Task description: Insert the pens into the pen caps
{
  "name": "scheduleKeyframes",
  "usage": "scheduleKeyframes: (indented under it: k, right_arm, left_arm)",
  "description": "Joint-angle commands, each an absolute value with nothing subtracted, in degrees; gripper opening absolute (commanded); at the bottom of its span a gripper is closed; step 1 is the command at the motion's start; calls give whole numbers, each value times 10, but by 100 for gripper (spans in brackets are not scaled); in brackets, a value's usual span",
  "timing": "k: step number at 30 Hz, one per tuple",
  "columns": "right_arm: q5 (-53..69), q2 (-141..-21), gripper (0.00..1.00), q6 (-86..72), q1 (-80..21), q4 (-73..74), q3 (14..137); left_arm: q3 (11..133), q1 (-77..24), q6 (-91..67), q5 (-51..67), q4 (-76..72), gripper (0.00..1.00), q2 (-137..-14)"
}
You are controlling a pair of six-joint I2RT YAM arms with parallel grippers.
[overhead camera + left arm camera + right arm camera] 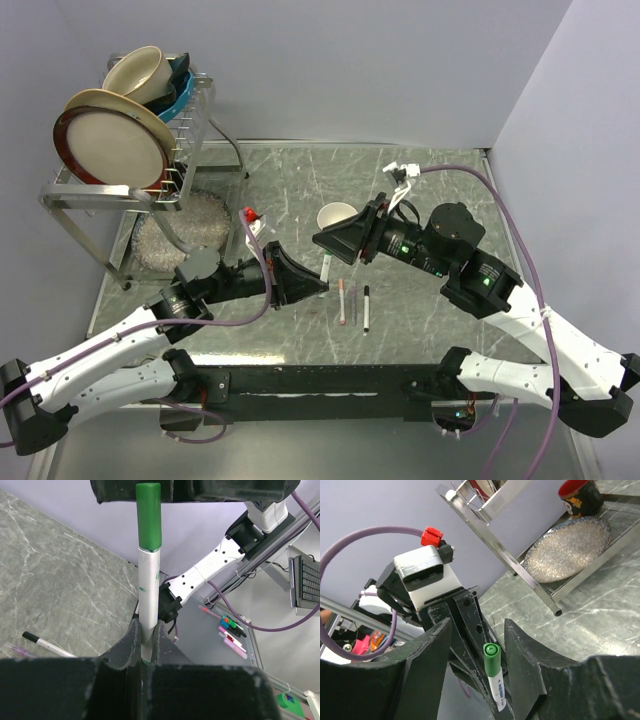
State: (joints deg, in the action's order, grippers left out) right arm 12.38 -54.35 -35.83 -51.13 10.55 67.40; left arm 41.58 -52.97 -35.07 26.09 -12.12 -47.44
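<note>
My left gripper [320, 287] [146, 630] is shut on the white barrel of a pen [148, 595] and holds it up above the table. A green cap [149, 515] sits on the pen's free end. My right gripper [333, 252] [479, 630] is open, with one finger on each side of the green cap [492, 661], not touching it. A pen with a black end [366, 308] [47, 645], a pen with a reddish end and a thin purple pen lie side by side on the table just right of the left gripper.
A small cream bowl [337, 215] stands behind the right gripper. A metal dish rack [190, 140] with plates and bowls stands at the far left, over a glittery plate [185, 232] [567, 550]. A dark red mug [577, 495] sits by the rack.
</note>
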Motion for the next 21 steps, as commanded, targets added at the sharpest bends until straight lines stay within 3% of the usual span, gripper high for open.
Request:
scheduleKeyframes:
  k: [1, 5, 9, 13, 17, 21]
  right_arm:
    - [110, -545, 54, -346, -520, 98, 699]
    - [108, -544, 48, -344, -524, 97, 694]
    - [114, -543, 27, -342, -533, 95, 684]
    - [127, -530, 18, -338, -548, 98, 650]
    - [122, -515, 1, -347, -562, 108, 611]
    - [93, -498, 0, -366, -581, 100, 590]
  left_arm:
    - [418, -529, -340, 260, -137, 1, -463]
    - [418, -529, -341, 258, -136, 1, -464]
    - [421, -530, -346, 253, -140, 1, -464]
    - [432, -530, -353, 241, -146, 1, -467]
    - [453, -530, -350, 230, -141, 1, -477]
    - [457, -529, -347, 200, -130, 1, -490]
